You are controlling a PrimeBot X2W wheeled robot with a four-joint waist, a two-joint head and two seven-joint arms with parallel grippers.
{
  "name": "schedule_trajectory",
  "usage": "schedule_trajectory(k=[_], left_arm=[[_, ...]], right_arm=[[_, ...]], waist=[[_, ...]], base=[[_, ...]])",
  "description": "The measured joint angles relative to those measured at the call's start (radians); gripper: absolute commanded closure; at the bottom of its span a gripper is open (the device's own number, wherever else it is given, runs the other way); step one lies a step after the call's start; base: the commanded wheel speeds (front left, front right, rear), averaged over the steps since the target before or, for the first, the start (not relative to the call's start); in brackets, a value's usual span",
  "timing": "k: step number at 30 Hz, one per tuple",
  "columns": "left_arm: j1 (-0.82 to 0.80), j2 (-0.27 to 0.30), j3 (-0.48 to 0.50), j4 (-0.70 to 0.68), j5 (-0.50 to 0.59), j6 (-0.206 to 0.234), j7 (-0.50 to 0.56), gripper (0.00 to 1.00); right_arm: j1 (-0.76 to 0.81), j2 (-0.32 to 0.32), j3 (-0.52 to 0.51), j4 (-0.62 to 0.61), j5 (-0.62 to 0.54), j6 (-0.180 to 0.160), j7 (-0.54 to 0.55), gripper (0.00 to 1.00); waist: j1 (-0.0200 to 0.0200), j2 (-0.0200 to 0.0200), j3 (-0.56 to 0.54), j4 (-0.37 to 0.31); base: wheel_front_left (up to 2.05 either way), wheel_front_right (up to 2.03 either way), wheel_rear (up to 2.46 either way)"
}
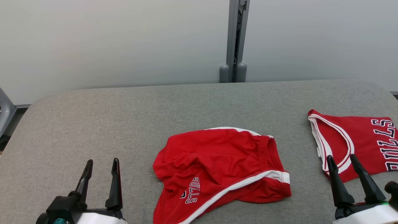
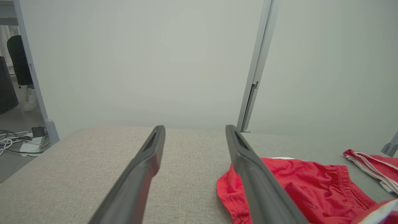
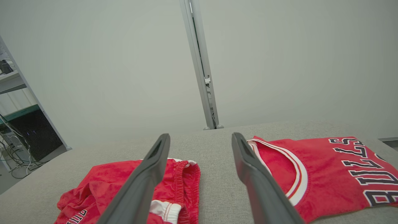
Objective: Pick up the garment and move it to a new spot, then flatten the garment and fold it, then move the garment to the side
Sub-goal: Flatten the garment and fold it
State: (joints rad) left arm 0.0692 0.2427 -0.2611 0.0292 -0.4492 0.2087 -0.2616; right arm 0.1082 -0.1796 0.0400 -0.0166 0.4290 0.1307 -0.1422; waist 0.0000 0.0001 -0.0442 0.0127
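Wide open and empty: left end effector point(image 1: 102, 161), fingers apart above bare grey table point(image 1: 124, 118). Likewise spread, gripping nothing: right end effector point(image 1: 341, 156). Between the two, nearer the left one's right finger, crumpled red shorts point(image 1: 220, 168), flat on the table. By the right one's fingertips, a red jersey point(image 1: 357, 143).

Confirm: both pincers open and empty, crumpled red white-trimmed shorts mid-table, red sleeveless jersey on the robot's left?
Wrong side: the red sleeveless jersey lies on the robot's right, near the right pincer, per the head view. The rest stands.
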Motion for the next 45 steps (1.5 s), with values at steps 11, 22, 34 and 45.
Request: schedule_trajectory(k=[11, 22, 34, 45], left_arm=[[0.002, -0.005, -0.068, 0.011, -0.113, -0.04, 0.268, 0.0], [0.047, 0.038, -0.165, 0.017, -0.181, -0.056, 0.583, 0.0], [0.011, 0.014, -0.252, 0.057, -0.214, -0.094, 0.719, 0.0], [-0.049, -0.019, -0.267, 0.148, -0.223, -0.13, 0.697, 1.0]], right_arm=[[-0.057, -0.035, 0.105, 0.077, 0.098, 0.0, 0.243, 0.0], [-0.118, -0.006, 0.121, 0.198, 0.154, 0.0, 0.462, 0.0], [-0.175, 0.021, 0.106, 0.215, 0.141, 0.0, 0.53, 0.0], [-0.202, 0.021, 0.13, 0.219, 0.151, 0.0, 0.547, 1.0]], waist=[[0.0, 0.0, 0.026, 0.022], [0.0, 0.0, 0.044, 0.052], [0.0, 0.0, 0.084, 0.079], [0.0, 0.0, 0.105, 0.068]], base=[[0.0, 0.0, 0.0], [0.0, 0.0, 0.0], [0.0, 0.0, 0.0], [0.0, 0.0, 0.0]])
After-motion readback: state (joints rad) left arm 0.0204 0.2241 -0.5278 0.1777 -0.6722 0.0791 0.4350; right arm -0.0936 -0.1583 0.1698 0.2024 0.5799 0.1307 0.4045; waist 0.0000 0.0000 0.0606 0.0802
